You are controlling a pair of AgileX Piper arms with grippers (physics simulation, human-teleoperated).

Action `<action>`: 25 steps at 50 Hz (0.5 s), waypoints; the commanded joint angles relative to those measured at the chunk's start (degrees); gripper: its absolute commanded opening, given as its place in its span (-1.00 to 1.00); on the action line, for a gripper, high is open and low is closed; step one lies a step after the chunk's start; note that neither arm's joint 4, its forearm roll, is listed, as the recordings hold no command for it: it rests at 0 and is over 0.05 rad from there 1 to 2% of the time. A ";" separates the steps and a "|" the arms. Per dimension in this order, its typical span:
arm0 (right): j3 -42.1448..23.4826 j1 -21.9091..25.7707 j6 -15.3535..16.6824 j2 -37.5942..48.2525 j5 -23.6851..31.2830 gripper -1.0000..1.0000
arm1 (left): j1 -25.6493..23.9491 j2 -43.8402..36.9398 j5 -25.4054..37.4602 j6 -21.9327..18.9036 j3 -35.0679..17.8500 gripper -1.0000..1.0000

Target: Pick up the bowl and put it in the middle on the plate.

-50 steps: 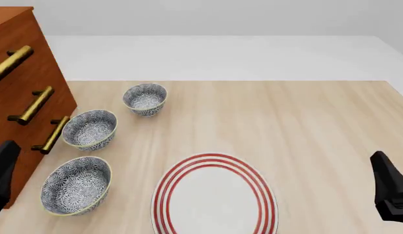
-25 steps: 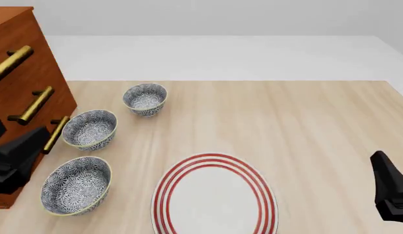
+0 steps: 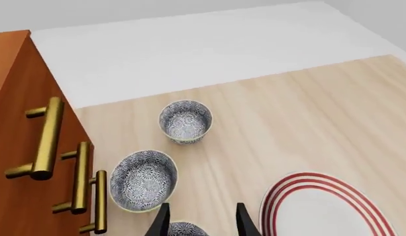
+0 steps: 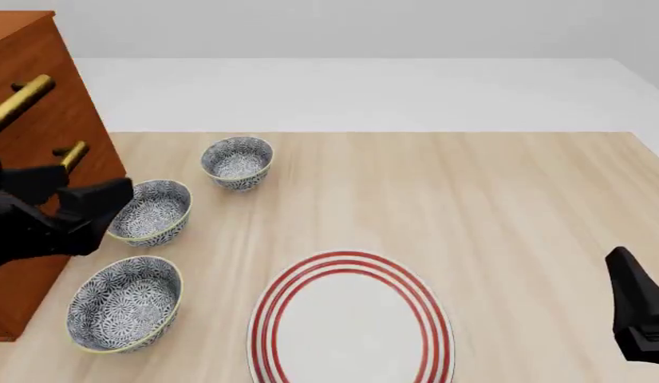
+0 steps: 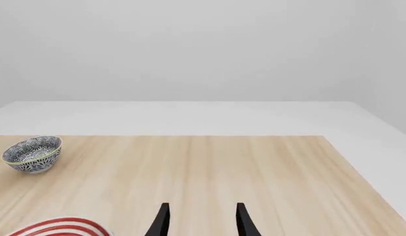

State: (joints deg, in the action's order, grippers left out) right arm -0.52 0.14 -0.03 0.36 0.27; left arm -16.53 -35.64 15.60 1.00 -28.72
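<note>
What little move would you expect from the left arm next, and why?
Probably lowering the left gripper onto the nearest blue-grey floral round bowl. Its fingers stand apart and hold nothing, that bowl's rim shows just between them in the left wrist view, and the bowl sits on the table beside the large white plate with red rings, not on it.

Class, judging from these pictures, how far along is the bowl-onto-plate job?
Done: nothing yet. The plate is bare, with no bowl on it. In hand: the left gripper is open and aimed at the nearest bowl, not touching it. Left: grasp, lift, and set it mid-plate.
</note>
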 commanded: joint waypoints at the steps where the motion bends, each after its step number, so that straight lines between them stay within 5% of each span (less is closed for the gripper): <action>1: 0.09 0.00 0.05 -0.05 -0.10 1.00 | 0.92 -8.50 0.09 -0.87 -1.82 1.00; 25: 0.01 0.04 0.28 -0.24 -0.05 1.00 | 2.78 -26.03 -4.43 -8.04 -4.90 1.00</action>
State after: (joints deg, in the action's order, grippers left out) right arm -0.49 0.15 0.03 0.27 0.28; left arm -14.62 -54.73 12.85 -4.83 -32.34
